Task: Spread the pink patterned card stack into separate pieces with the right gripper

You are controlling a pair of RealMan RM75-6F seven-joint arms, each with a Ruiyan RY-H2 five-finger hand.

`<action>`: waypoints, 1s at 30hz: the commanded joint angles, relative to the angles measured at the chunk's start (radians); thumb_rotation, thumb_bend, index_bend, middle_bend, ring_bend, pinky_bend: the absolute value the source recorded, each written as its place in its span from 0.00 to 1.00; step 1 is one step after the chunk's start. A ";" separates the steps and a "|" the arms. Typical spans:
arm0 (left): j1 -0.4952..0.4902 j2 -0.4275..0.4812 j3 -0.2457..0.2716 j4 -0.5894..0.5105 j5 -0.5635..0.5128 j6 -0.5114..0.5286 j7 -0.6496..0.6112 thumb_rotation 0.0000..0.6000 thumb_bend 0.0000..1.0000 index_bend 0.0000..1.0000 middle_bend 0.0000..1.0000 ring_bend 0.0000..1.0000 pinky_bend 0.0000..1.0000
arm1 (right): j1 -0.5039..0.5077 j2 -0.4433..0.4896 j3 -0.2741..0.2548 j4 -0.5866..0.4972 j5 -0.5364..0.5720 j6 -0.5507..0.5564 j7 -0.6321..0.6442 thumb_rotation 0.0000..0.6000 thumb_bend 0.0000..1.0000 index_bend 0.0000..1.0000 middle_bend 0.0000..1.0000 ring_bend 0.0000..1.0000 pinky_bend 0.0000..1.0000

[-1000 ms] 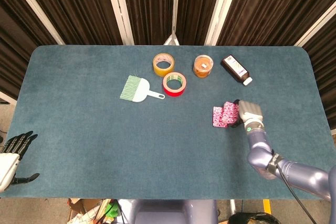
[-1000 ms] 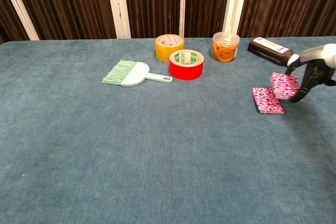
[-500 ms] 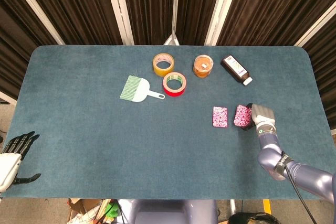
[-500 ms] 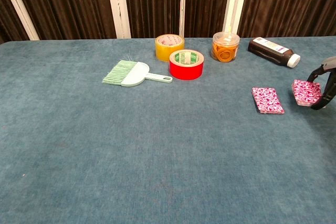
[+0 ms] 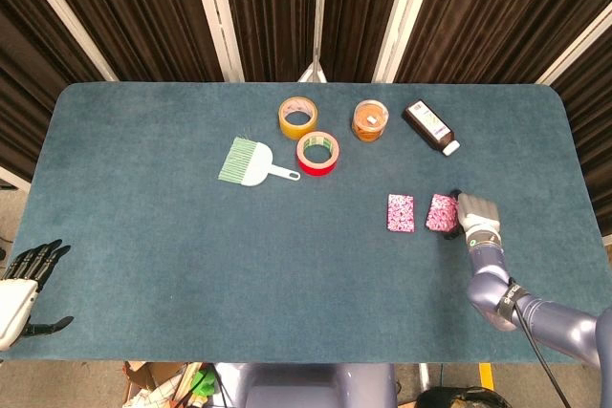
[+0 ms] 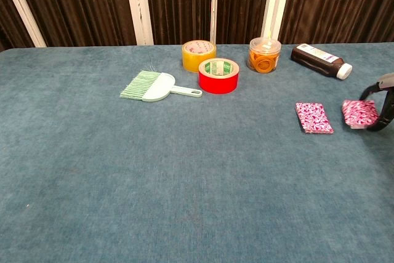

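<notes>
One pink patterned card pile [image 5: 401, 213] [image 6: 314, 117] lies flat on the blue table, right of centre. A second pink patterned bunch of cards [image 5: 441, 213] [image 6: 359, 113] sits a short gap to its right, low over the cloth. My right hand [image 5: 475, 212] [image 6: 383, 100] grips that bunch from the right side, dark fingers above and below it. Whether the bunch touches the table I cannot tell. My left hand [image 5: 24, 284] hangs off the table's near left corner, fingers apart and holding nothing.
A green-bristled white brush [image 5: 251, 163], yellow tape roll [image 5: 297, 117], red tape roll [image 5: 316, 152], orange-filled jar [image 5: 369, 119] and dark brown bottle [image 5: 430, 127] stand at the back middle. The table's right edge [image 5: 583, 179] is near my right hand.
My right hand lifted part of the cards off the pile and carried them right, leaving a gap. In the last half second it sank slightly toward the table.
</notes>
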 commanded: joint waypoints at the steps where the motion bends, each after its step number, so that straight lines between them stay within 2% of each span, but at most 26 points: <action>1: 0.000 0.000 0.000 -0.001 0.000 0.000 0.000 1.00 0.04 0.00 0.00 0.00 0.00 | 0.001 0.002 0.003 -0.004 -0.003 0.005 0.002 1.00 0.32 0.00 0.90 0.92 0.84; 18: -0.003 0.002 -0.001 -0.004 -0.008 -0.009 -0.006 1.00 0.04 0.00 0.00 0.00 0.00 | -0.007 -0.015 0.013 0.008 -0.063 -0.011 0.023 1.00 0.31 0.00 0.90 0.91 0.83; 30: -0.004 0.003 0.000 -0.004 -0.004 -0.009 -0.008 1.00 0.04 0.00 0.00 0.00 0.00 | 0.014 0.014 0.047 -0.131 -0.152 0.028 0.043 1.00 0.32 0.00 0.90 0.91 0.83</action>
